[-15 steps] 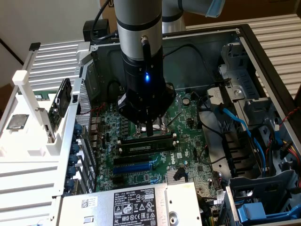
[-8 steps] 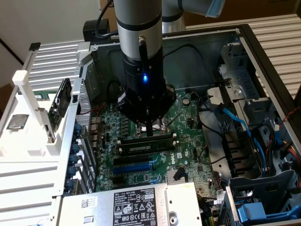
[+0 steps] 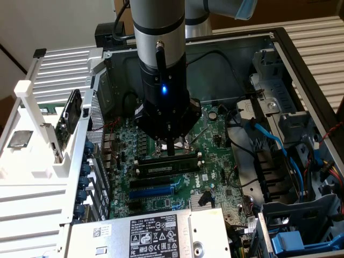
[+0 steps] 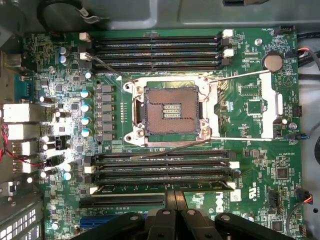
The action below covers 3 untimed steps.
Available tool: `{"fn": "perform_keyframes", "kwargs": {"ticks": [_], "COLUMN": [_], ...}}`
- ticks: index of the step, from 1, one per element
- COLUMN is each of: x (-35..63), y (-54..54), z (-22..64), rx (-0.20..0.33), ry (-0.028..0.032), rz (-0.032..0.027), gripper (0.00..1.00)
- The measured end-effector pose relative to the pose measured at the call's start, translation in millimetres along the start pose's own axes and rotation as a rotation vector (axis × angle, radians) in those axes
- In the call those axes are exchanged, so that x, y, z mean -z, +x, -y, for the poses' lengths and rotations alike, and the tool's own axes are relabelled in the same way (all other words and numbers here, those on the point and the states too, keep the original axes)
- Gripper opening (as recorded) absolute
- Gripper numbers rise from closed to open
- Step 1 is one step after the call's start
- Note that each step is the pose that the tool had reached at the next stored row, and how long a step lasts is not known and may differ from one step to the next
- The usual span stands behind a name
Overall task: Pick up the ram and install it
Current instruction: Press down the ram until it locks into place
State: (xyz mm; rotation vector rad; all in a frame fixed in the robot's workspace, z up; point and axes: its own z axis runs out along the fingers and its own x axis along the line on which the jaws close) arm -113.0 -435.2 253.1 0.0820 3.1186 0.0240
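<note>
We see the black cylindrical end effector [image 3: 170,150] lowered into an open grey metal computer case [image 3: 279,48], directly over the green motherboard [image 3: 212,134]. Its fingers are clenched together, their tips pressing on the upper edge of the ram [image 3: 166,167], a long, narrow green circuit-board stick with dark chips. In the wrist view we see the ram [image 4: 150,188] lying along the memory slot nearest the end effector [image 4: 174,200], with the closed fingers meeting at about the middle of its length. The ram sits in the bank of long black slots with white end clips [image 4: 160,167], beside the square metal-framed processor socket [image 4: 170,108]; a second bank of black slots [image 4: 157,50] lies on the far side of that socket. A blue slot [image 3: 153,191] runs parallel to the ram, just beyond it, towards the silver power supply box [image 3: 150,234] at the case's near edge.
</note>
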Motion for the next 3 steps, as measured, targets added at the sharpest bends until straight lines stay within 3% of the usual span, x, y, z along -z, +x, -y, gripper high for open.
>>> {"fn": "perform_keyframes", "kwargs": {"ticks": [3], "x": [0.0], "y": [0.0], "z": [0.0], "rx": [0.0], "ry": [0.0], "rz": [0.0], "gripper": [0.1]}}
